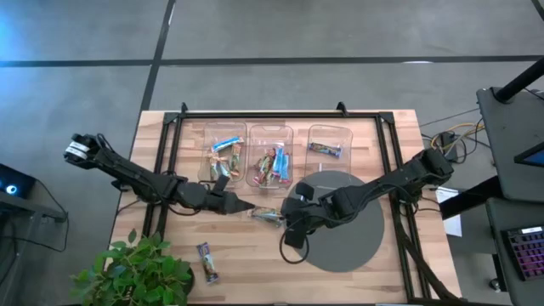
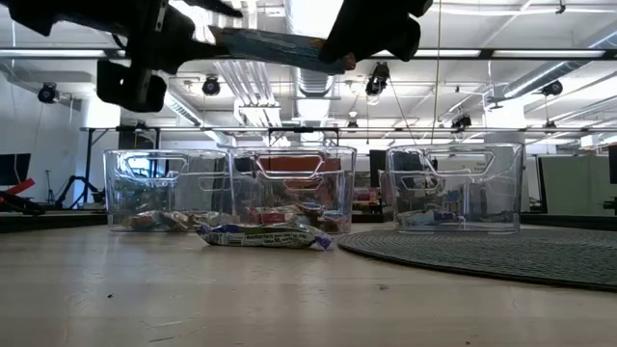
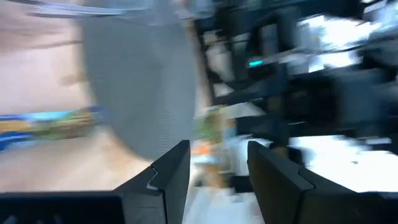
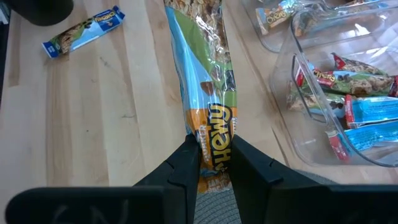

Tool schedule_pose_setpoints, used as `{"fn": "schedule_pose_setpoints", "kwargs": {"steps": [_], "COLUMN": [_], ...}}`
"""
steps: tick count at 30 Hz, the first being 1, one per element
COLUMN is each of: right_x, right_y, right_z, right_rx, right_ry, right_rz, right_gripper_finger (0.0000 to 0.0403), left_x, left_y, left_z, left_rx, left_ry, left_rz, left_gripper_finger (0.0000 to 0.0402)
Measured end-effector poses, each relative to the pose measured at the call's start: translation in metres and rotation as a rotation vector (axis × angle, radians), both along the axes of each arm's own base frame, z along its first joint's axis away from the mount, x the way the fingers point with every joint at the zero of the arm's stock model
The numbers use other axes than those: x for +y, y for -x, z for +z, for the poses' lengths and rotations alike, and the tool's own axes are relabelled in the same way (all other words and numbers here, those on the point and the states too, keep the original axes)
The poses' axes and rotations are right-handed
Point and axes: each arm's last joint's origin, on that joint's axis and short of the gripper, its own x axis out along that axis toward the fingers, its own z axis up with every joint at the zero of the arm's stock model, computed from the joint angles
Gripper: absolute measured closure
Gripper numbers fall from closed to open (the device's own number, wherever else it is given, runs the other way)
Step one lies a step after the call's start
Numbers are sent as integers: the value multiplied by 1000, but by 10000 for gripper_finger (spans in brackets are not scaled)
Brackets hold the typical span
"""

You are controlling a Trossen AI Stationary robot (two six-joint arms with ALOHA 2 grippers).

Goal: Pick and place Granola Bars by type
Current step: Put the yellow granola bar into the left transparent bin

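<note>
A granola bar in a blue, green and orange wrapper [image 4: 208, 81] [image 2: 280, 48] hangs in the air between my two grippers, near the table's middle [image 1: 268, 215]. My right gripper [image 4: 211, 149] [image 1: 287, 218] is shut on it. My left gripper [image 3: 214, 165] [image 1: 242, 206] is open just left of the bar's free end, with nothing between its fingers. A blue-and-white bar [image 1: 207, 262] [image 4: 84, 30] lies flat on the wood near the near-left corner. Other bars lie in the clear bins. My right gripper pinches one end of the bar [image 4: 214, 140] between its two fingers. The fingers come from the table's right side, slanting down, and lie along the bar's length. The bar is lifted clear of the table and sticks out toward the left gripper.
Three clear bins stand in a row at the far side: left [image 1: 225, 153] and middle [image 1: 270, 157] with several bars, right [image 1: 330, 144] with one. A round grey mat [image 1: 344, 229] lies under the right arm. A potted plant [image 1: 136, 268] stands at the near-left corner.
</note>
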Motion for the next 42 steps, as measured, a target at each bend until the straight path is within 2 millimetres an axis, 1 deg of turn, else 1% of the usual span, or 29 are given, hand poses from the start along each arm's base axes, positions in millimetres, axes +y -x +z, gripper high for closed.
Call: {"fn": "schedule_pose_setpoints", "kwargs": {"steps": [3,9,12,16,23,42], "right_x": [0,-1,-1,-1,-5,-4], "right_y": [0,0,0,0,-2,-2], "right_z": [0,0,0,0,-1,-2], "right_rx": [-1,-5,-5,-5,-4,1], "right_ry": [4,20,21,20,21,13], "right_rz": [0,-10,-8,-10,-20,-12], "right_gripper_finger": [333,333,333,333,333,333], "left_x": [1,0,-2,-6,-11,-8], "left_y": [2,-1,-7,-16,-30,-32], "left_z": [-1,-10,-8,-14,-14,-10], "left_rx": [-78,-12,-15,24,43,21], "left_ry": [48,40,35,21,7,-13], "left_rz": [17,26,24,9,-35,8], "left_gripper_finger": [259,259,259,259,259,259]}}
